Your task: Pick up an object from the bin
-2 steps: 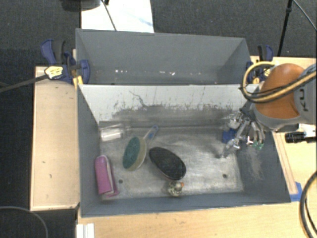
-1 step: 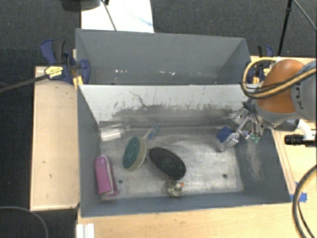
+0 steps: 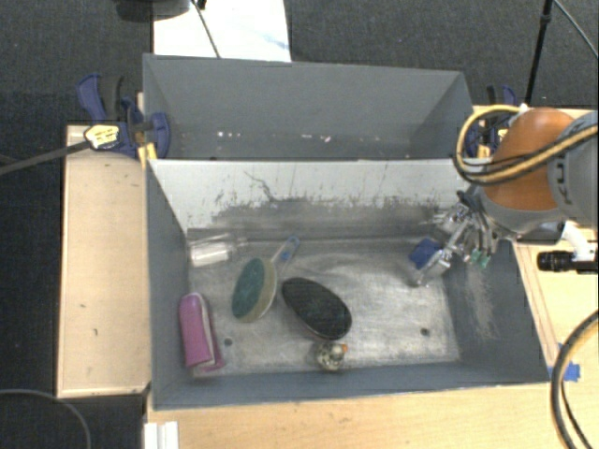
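Camera view: the tool [image 3: 438,262] hangs near the bin's [image 3: 309,110] right wall, its tip against a small blue thing [image 3: 424,252]; whether it pinches that thing cannot be told. A black oval [image 3: 316,307] lies toward the front edge, well apart.

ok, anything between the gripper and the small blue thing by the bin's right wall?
Nothing visible. The gripper is right beside the small blue thing; whether they touch, I cannot tell. The black oval thing and the green round brush lie farther left, off that path.
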`<state>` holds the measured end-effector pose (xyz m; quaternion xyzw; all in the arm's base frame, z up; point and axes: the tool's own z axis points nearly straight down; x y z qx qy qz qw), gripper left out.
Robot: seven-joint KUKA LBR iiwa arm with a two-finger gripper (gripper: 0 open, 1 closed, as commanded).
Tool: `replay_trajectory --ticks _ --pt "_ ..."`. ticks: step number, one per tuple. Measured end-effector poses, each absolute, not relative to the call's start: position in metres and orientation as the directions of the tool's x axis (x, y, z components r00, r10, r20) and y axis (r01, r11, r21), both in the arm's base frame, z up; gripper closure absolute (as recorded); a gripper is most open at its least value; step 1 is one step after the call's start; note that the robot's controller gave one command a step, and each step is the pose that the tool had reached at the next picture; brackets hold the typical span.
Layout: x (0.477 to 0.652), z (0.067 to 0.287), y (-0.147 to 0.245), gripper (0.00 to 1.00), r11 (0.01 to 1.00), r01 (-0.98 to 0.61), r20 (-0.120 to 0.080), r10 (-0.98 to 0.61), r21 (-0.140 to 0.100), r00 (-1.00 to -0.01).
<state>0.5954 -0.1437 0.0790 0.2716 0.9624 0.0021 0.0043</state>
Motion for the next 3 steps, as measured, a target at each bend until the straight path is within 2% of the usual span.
replay_trajectory --ticks 1,2,3 --pt "0.595 0.075 -0.129 0.0 0.675 0.738 -0.006 0.738 0.015 -0.675" --pt "0.593 0.074 -0.134 1.0 0.674 0.739 -0.012 0.739 0.009 -0.673" --pt "0.595 0.095 -0.134 1.0 0.681 0.732 -0.004 0.732 0.003 -0.681"
